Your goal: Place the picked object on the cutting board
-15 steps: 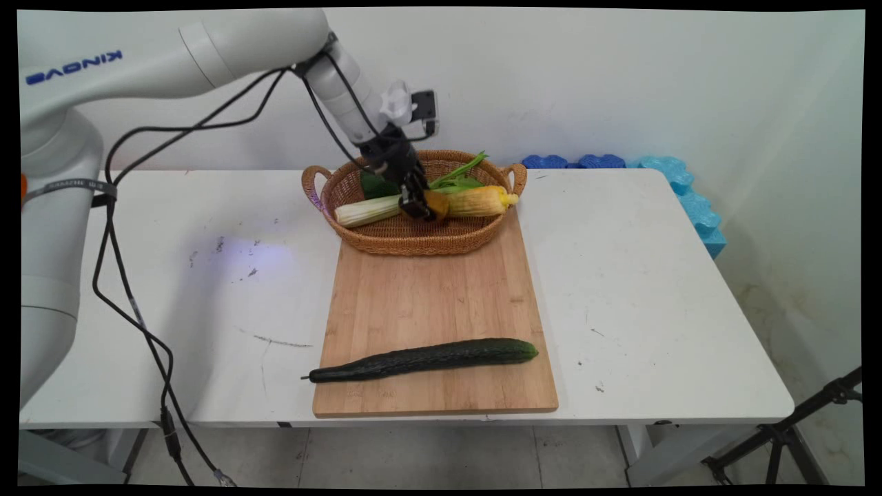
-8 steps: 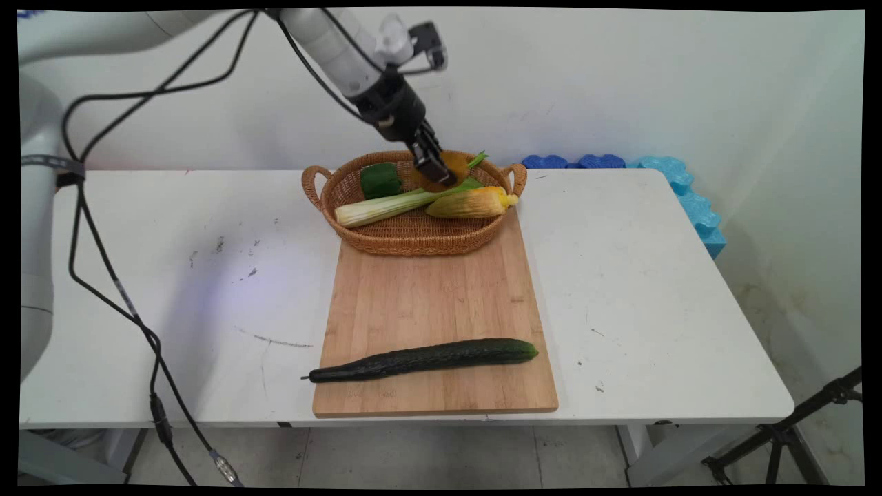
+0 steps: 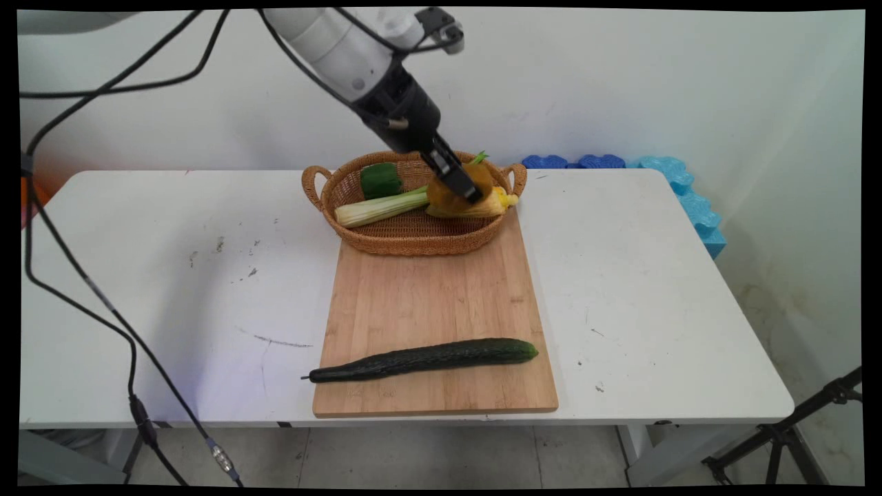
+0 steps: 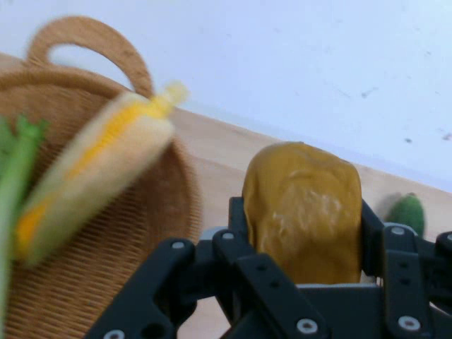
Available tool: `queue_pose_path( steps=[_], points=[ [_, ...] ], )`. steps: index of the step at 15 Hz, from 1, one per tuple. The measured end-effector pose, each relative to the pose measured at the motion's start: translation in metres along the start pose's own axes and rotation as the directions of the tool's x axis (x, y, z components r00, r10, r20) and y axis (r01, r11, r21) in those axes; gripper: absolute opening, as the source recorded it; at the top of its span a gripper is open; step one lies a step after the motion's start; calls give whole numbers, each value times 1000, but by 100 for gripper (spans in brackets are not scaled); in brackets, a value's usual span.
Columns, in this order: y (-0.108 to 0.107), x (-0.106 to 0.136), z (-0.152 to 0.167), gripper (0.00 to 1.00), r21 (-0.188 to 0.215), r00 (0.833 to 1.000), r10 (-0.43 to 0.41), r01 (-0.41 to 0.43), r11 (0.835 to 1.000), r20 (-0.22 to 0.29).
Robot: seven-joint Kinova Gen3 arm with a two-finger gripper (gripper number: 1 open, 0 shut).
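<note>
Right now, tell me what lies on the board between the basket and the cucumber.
Nothing: in the main view the cutting board is bare wood between the basket and the cucumber.

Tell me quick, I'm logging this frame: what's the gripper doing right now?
Gripper: closed on a brownish-yellow potato-like item, held above the wicker basket near the corn.

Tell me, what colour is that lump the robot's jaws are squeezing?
The lump is mustard brown, a dull golden yellow. The hand view shows it best, close up.
</note>
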Motion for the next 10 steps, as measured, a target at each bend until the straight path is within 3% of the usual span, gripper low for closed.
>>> queue_pose_path(
  steps=[5,10],
  points=[
    [32,-24,41,0,0,998,-65,65,998,26],
    [44,-43,88,0,16,994,-98,97,995,49]
  ],
)
